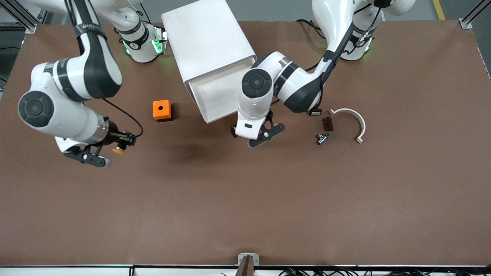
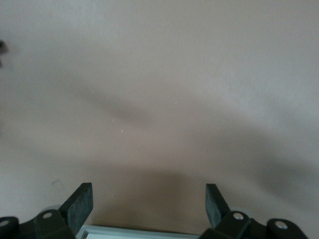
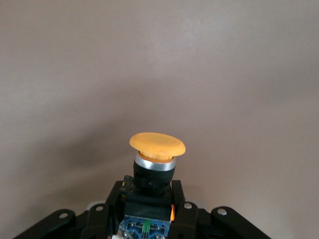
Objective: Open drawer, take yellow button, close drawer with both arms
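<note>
The right gripper (image 1: 102, 152) hangs over bare table (image 1: 245, 199) toward the right arm's end, clamped on the button (image 1: 119, 150); the right wrist view shows the black body pinched between the fingers (image 3: 183, 209) with the yellow-orange cap (image 3: 157, 144) standing clear of them. So the taking looks done, and the closing is the step in hand. The orange cube (image 1: 162, 110) sits on the table between that gripper and the cabinet (image 1: 209, 50). The drawer (image 1: 216, 94) is pulled out of the cabinet's front, open and showing a pale bare floor. The left gripper (image 1: 256, 135) hovers just in front of the drawer's front edge, fingers (image 2: 79, 204) spread and holding nothing; a white edge, likely the drawer's, shows between them. The next move seems to call for that gripper to meet the drawer front squarely and push it straight in along its slanted line. Small parts (image 1: 325, 130) and a white arc (image 1: 352, 122) lie toward the left arm's end.
</note>
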### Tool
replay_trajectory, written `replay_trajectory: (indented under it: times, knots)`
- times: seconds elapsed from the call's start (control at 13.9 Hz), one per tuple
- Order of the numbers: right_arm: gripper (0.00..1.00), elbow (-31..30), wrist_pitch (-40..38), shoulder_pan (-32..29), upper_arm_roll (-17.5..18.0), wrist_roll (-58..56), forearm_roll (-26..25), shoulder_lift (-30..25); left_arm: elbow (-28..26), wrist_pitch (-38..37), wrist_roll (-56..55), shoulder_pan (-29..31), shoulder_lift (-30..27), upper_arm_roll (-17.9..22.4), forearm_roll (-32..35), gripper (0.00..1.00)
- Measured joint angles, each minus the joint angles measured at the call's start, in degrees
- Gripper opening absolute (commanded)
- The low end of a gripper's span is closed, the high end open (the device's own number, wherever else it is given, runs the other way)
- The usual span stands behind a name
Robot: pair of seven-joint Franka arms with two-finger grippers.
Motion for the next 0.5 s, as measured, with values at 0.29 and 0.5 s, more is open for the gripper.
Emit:
replay_trajectory:
  times: [0.29,0.5]
  knots:
    - [0.01,-4.56,7.58,-7.2,-0.02,-11.82,-0.98,1.23,-0.17,-2.12,-1.38,-2.64,0.0,-0.22,-1.09,0.99]
    - [0.01,-5.39,11.73,-11.06,-0.02,-18.71,-1.25,3.66,-0.16,-3.94,-1.75,-4.19,-0.01,-0.26,-3.08,0.99]
